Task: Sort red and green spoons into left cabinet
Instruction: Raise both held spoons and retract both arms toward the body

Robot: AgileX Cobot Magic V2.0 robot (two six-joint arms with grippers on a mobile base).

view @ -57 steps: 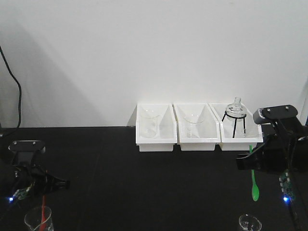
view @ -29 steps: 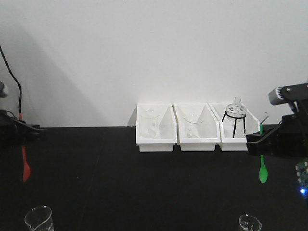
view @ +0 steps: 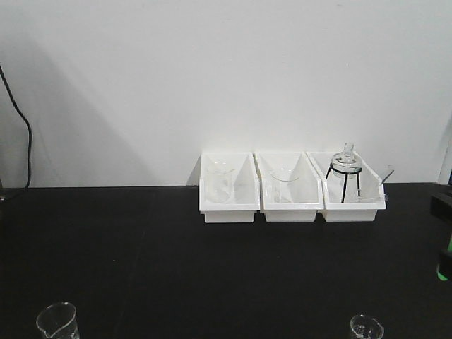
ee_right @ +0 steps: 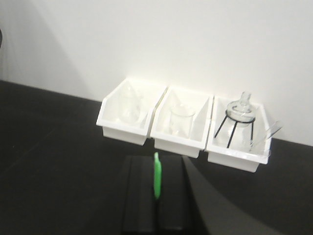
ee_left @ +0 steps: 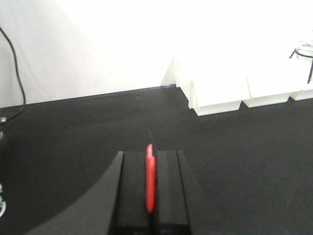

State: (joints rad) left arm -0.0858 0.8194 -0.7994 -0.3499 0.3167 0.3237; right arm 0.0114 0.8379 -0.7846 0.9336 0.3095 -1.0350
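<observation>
In the left wrist view my left gripper (ee_left: pixel 150 156) is shut on a red spoon (ee_left: pixel 150 181), held edge-on between the black pads above the black table. In the right wrist view my right gripper (ee_right: pixel 156 159) is shut on a green spoon (ee_right: pixel 157 176), in front of the three white bins. The left bin (view: pixel 227 210) holds a glass beaker; it also shows in the right wrist view (ee_right: pixel 122 129). In the front view only a dark part of the right arm (view: pixel 442 205) and a bit of green spoon (view: pixel 445 265) show at the right edge. The left gripper is out of that view.
The middle bin (view: pixel 288 210) holds a beaker and the right bin (view: pixel 355 209) holds a flask on a black tripod. Two small glass beakers stand at the table's front, left (view: pixel 56 319) and right (view: pixel 366 327). A black cable (view: pixel 27 141) hangs at the left wall.
Both arms lifted their spoons out of the front beakers and swung outward. The left gripper with the red spoon has left the front view; the right one is at its right edge.
</observation>
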